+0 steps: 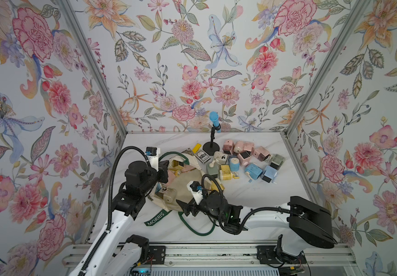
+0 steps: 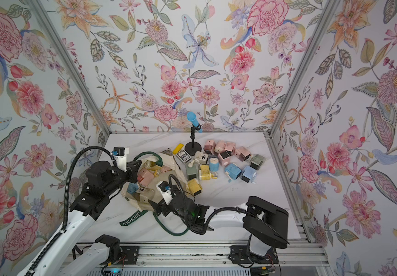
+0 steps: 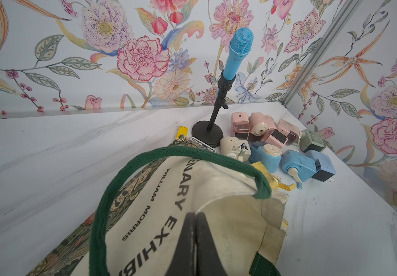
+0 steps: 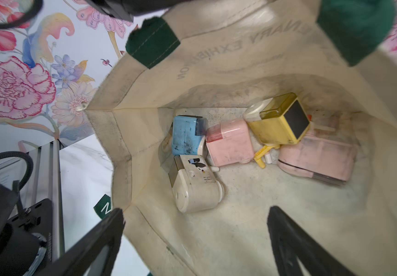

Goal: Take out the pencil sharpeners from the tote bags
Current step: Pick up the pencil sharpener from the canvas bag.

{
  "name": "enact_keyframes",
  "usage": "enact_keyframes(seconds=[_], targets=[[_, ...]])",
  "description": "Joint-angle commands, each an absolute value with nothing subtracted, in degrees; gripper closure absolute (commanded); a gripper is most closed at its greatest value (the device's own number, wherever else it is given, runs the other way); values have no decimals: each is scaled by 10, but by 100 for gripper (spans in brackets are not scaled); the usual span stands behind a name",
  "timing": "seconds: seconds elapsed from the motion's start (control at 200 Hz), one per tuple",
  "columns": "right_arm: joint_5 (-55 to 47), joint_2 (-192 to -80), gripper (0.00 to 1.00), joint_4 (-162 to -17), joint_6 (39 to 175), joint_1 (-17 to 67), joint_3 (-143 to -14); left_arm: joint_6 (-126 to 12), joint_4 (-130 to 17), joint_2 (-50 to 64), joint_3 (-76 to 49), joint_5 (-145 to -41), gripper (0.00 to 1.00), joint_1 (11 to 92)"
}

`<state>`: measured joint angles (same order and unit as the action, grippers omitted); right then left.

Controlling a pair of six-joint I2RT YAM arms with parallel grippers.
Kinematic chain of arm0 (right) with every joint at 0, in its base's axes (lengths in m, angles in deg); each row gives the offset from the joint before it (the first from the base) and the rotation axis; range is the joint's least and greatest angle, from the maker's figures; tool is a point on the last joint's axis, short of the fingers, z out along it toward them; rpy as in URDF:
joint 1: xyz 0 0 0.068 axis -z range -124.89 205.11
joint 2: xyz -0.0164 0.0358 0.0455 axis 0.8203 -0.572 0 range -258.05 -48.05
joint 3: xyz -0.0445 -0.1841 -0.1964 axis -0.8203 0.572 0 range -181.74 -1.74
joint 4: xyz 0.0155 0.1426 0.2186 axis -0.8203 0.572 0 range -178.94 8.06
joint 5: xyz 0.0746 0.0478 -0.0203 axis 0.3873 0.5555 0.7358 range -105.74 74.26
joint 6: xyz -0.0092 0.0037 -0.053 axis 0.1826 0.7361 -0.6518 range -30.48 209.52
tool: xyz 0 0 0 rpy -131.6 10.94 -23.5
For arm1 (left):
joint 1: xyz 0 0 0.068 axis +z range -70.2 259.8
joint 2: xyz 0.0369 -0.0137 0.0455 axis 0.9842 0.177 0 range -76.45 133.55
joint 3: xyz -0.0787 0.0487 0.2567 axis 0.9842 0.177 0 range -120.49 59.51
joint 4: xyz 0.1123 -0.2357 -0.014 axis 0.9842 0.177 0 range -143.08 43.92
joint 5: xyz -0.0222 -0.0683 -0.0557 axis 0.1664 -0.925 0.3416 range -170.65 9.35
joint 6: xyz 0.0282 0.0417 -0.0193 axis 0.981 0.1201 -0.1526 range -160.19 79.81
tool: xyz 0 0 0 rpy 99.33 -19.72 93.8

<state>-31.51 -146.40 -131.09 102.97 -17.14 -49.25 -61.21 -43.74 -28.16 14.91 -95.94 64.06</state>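
Observation:
The cream tote bag [image 1: 180,188] lies mid-table with its mouth held open. My left gripper [image 3: 195,216] is shut on the bag's upper rim, by the green handle [image 3: 102,203]. My right gripper [image 4: 195,215] is open at the mouth, one finger [image 4: 106,229] outside the wall and one [image 4: 288,231] inside. Deep in the bag lie pencil sharpeners: a blue [image 4: 186,136], a pink [image 4: 228,143], a yellow [image 4: 281,121], a larger pink [image 4: 317,157] and a cream one [image 4: 197,191] nearest my right gripper. Several more sharpeners [image 1: 243,160] are piled on the table to the bag's right.
A blue microphone on a black stand [image 1: 210,145] rises at the back beside the pile. A flat yellow bar [image 1: 196,148] and a small dark printed box [image 1: 202,156] lie behind the bag. The bag's green handle loop [image 1: 192,227] trails toward the front rail.

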Motion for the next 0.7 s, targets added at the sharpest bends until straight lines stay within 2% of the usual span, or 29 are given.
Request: enact_keyframes(seconds=[0.0,0.27,0.495,0.696], targets=[[-361,-1517,6,-1312,1109,-169,-530,-620,-460,-297,153,-968,100,648],[-366,-1633,2,-1358,1203,-141,-596,-621,-459,-296,154,-965,100,650],[-362,-1690,2,-1445,1257,-112,-623,-621,-459,-298,155,-966,100,647],[-368,-1724,1,-1466,1287,-96,-666,-623,-462,-296,154,-970,100,648]])
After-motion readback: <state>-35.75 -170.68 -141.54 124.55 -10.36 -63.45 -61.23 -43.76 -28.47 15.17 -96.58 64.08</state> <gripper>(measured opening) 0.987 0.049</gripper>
